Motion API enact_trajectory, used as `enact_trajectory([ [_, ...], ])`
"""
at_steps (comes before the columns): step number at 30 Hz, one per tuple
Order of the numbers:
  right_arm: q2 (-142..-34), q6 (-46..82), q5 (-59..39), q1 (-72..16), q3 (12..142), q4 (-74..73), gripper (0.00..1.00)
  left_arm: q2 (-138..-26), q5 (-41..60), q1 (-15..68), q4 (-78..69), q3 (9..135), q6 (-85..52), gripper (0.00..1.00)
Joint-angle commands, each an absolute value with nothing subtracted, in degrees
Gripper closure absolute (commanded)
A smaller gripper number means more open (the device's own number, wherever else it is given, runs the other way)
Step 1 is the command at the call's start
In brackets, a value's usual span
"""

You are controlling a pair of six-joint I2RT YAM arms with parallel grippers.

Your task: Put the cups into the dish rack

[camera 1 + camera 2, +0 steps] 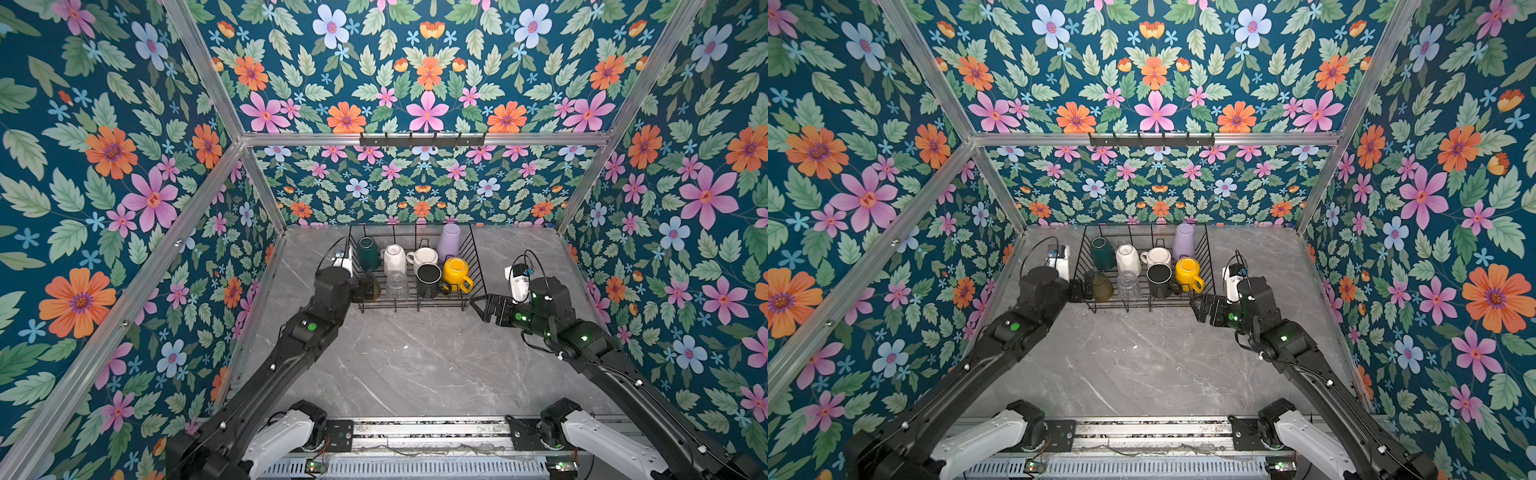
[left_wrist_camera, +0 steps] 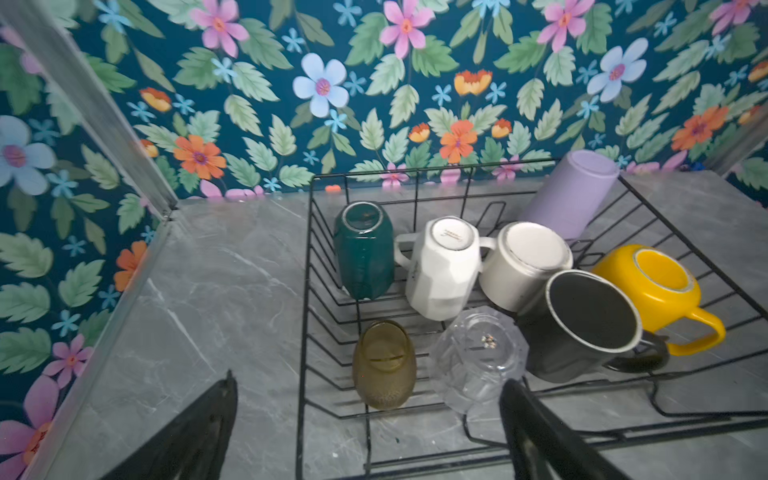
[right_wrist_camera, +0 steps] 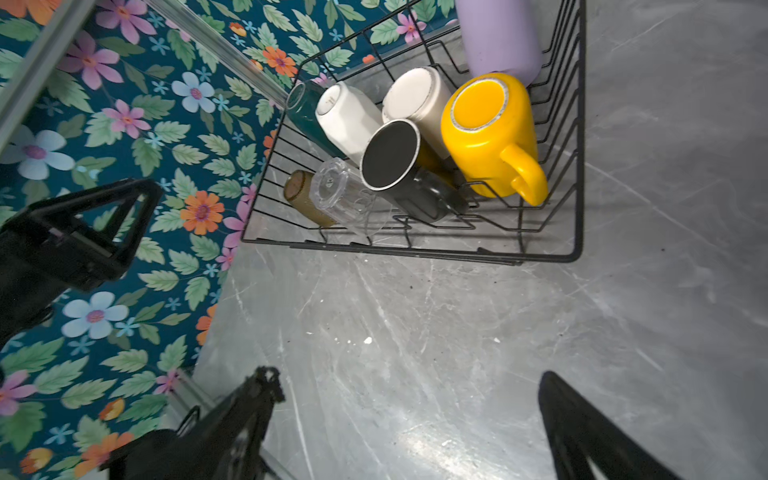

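Count: one dish rack [image 3: 415,251], eight cups, two tools. The cups split as five mugs, two glasses and one tumbler. All eight are in the rack.

The rack sits at the far edge of the desk [image 1: 415,365], about midway along it.
- Far row, left to right: dark green mug [image 2: 365,253], white mug [image 2: 442,270], cream mug [image 2: 528,266], and lilac tumbler [image 2: 569,195] leaning in the rack's far right corner.
- Near row, left to right: amber glass [image 2: 384,365], clear glass [image 2: 478,361], black mug [image 2: 582,324], yellow mug [image 2: 652,291].
- Bases face up. The black mug is tilted.

The left tool [image 1: 1084,289] has its fingers spread wide and grips nothing. It is at the rack's near left corner, just beside the amber glass. The right tool [image 3: 409,376] also has its fingers spread wide, over bare desk with nothing between them, just off the rack's near right corner.

Hidden or unclear:
- The mug interiors are not visible.
- In a top view the left arm covers most of the amber glass [image 1: 375,291].
- The clear glass is faint in both top views.
- In the right wrist view the dark green mug is mostly behind the white mug, and the tumbler is cut off by the frame.
- In the left wrist view I cannot tell whether a finger touches the clear glass.

Only the left wrist view shows the print on the white mug's base. Only the right wrist view shows a finger of the left tool from the side.
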State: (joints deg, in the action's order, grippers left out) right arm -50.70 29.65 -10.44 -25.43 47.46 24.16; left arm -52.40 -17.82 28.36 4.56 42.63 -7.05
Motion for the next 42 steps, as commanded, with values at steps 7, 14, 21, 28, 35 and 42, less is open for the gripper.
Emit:
enact_trajectory([
  [7,-47.5,18.5,12.0,-14.8,32.4,7.9,0.01,-33.3,-34.5,25.2,-23.5,14.8,-3.0,0.01],
  [14,-54.1,7.2,23.8,-12.6,21.4,-16.0,0.01,-38.6,-37.0,22.2,-43.1,2.2,-0.6,0.01],
  [21,-67.1,1.1,21.7,-9.6,15.3,-38.7,0.01,-52.0,-33.5,14.9,-61.0,-2.6,-2.3,0.01],
  [28,-76.2,1.2,12.3,-3.8,15.0,-51.5,0.01,-70.6,-27.6,8.2,-79.2,-1.2,-2.7,0.01],
  [35,-79.8,0.3,8.7,-3.1,14.5,-55.4,0.02,-89.1,-19.1,3.4,-92.0,4.5,-2.0,0.01],
  [42,-80.5,0.4,7.5,-2.8,14.8,-55.4,0.01,-93.7,-14.0,3.2,-88.9,8.3,-0.7,0.0],
])
